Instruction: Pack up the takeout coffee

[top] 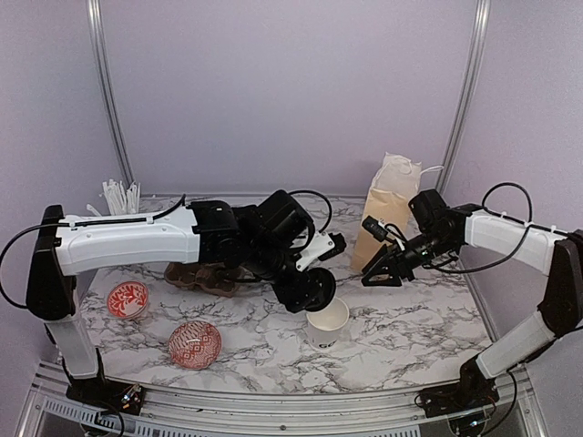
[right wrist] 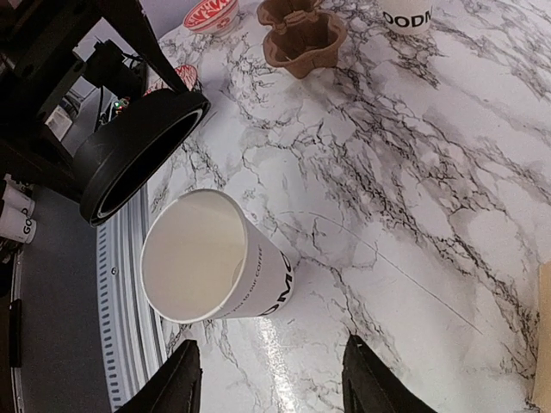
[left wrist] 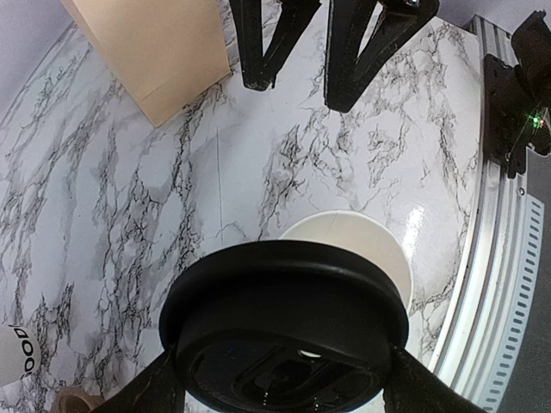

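Note:
An open white paper cup (top: pixel 328 320) with black lettering stands upright near the table's front centre, also seen in the right wrist view (right wrist: pixel 215 258). My left gripper (top: pixel 305 282) is shut on a round black lid (left wrist: pixel 284 335), held tilted just above and left of the cup's rim (left wrist: pixel 370 241). My right gripper (top: pixel 383 269) hangs open to the right of the cup, nothing between its fingers (right wrist: pixel 176 387). A second cup (right wrist: pixel 405 13) stands beyond the brown pulp carrier (top: pixel 205 276), which shows empty in the right wrist view (right wrist: pixel 301 39).
A tall tan paper bag (top: pixel 392 205) stands at the back right, behind my right gripper. Two red-and-white bowls (top: pixel 127 299) (top: pixel 194 343) sit front left. White sticks (top: pixel 118 196) stand at the back left. A metal rail (left wrist: pixel 482 284) runs along the front edge.

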`<move>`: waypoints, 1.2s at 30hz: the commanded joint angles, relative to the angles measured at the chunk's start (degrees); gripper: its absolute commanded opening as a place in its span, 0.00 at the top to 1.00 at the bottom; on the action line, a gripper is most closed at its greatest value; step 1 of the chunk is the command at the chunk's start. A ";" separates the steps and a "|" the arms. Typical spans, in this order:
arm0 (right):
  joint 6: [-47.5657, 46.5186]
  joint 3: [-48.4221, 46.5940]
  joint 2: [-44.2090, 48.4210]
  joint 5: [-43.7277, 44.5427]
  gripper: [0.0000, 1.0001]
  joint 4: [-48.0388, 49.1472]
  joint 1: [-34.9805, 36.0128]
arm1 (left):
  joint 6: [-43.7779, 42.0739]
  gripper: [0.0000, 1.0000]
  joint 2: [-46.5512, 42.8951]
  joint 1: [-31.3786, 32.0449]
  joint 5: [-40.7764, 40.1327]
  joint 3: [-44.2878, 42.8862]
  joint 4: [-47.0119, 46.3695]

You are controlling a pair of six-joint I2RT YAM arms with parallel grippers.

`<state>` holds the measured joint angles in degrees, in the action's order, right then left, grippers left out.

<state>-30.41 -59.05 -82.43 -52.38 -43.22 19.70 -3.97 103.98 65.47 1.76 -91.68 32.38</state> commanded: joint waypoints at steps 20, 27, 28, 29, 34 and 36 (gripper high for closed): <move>0.05 1.61 2.69 0.43 0.45 1.95 0.25 | -1.48 0.22 7.28 1.41 5.76 -8.28 8.40; -0.12 2.24 3.24 0.63 0.45 2.08 0.25 | -1.73 0.22 8.28 1.42 6.06 -9.12 8.23; -0.11 2.34 3.36 0.74 0.45 2.09 0.25 | -1.78 0.22 8.35 1.37 6.06 -9.32 8.26; -0.14 2.50 3.41 0.70 0.45 2.22 0.25 | -1.75 0.22 8.46 1.43 6.14 -9.45 8.31; -0.11 2.71 3.60 0.76 0.45 2.25 0.25 | -1.83 0.22 9.16 1.38 6.16 -9.91 8.28; -0.23 2.77 3.60 0.75 0.45 2.24 0.25 | -1.77 0.22 9.36 1.44 6.29 -10.14 8.32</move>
<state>-30.20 -56.31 -80.23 -51.94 -41.95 19.70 -5.26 112.16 66.61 7.11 -99.61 39.31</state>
